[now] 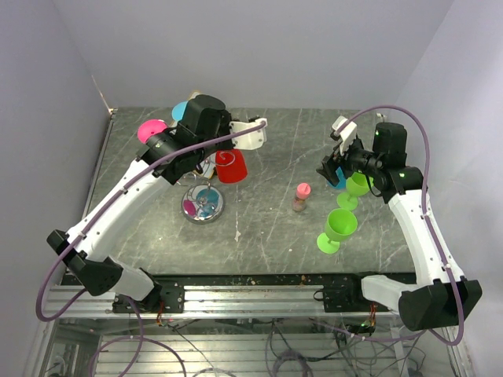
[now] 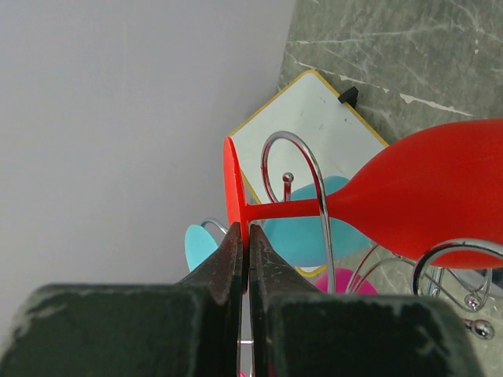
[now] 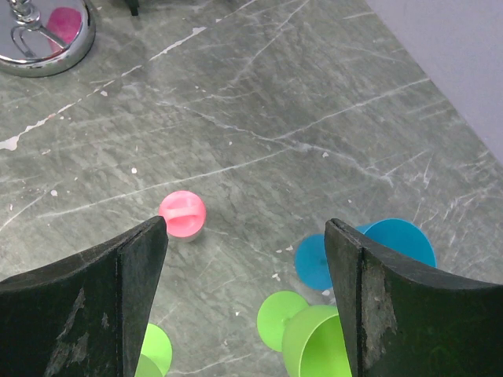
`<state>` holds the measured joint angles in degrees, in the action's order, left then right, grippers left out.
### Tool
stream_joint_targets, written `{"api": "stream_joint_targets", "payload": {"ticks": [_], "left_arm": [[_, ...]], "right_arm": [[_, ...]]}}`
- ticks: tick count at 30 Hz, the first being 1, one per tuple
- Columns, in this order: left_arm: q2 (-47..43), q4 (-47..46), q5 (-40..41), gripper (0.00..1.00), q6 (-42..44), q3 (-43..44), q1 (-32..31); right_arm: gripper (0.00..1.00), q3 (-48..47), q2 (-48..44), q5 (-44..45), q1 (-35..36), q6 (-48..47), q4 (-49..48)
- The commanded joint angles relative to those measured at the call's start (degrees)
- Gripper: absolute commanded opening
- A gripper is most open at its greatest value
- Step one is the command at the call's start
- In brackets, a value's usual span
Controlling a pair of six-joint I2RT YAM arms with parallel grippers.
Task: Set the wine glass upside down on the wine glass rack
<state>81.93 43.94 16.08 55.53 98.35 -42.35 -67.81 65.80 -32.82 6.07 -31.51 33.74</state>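
A red wine glass (image 1: 231,167) hangs bowl-down at the silver wire wine glass rack (image 1: 203,203), whose round shiny base reflects pink and cyan. My left gripper (image 1: 214,159) is shut on the edge of the red glass's foot. In the left wrist view the fingers (image 2: 233,250) pinch the foot disc, and the stem runs through a curled wire hook (image 2: 302,169) to the red bowl (image 2: 440,196). A pink glass (image 1: 152,129) and a cyan glass (image 1: 181,110) hang on the rack. My right gripper (image 1: 330,169) is open and empty (image 3: 245,228) above the table.
Two green glasses (image 1: 339,228) (image 1: 358,184) and a blue glass (image 3: 397,239) stand under the right gripper. A small pink-capped bottle (image 1: 302,196) stands mid-table. A white-faced framed board (image 2: 314,118) lies behind the rack near the back wall.
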Motion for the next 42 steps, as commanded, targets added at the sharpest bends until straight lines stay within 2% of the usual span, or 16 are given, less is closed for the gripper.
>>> {"api": "stream_joint_targets", "payload": {"ticks": [1,15,23,42], "left_arm": [[0.98,-2.57,-1.81,0.07,-0.05,2.89,-1.14],[3.41,-6.81,-1.45,0.08,-0.72,3.35,-1.66],[4.47,-10.25,4.38,0.09,-2.26,1.97,-1.63],[5.46,-7.73,11.43,0.1,-2.62,1.04,-1.61]], "right_arm": [[0.81,-0.85,0.29,-0.39,-0.45,0.57,-0.78],[0.81,-1.06,0.56,-0.47,-0.53,0.78,-0.82],[0.81,-1.71,0.51,-0.94,-0.46,0.83,-0.16],[0.82,-1.31,0.48,-0.87,-0.47,0.83,-0.39]]}}
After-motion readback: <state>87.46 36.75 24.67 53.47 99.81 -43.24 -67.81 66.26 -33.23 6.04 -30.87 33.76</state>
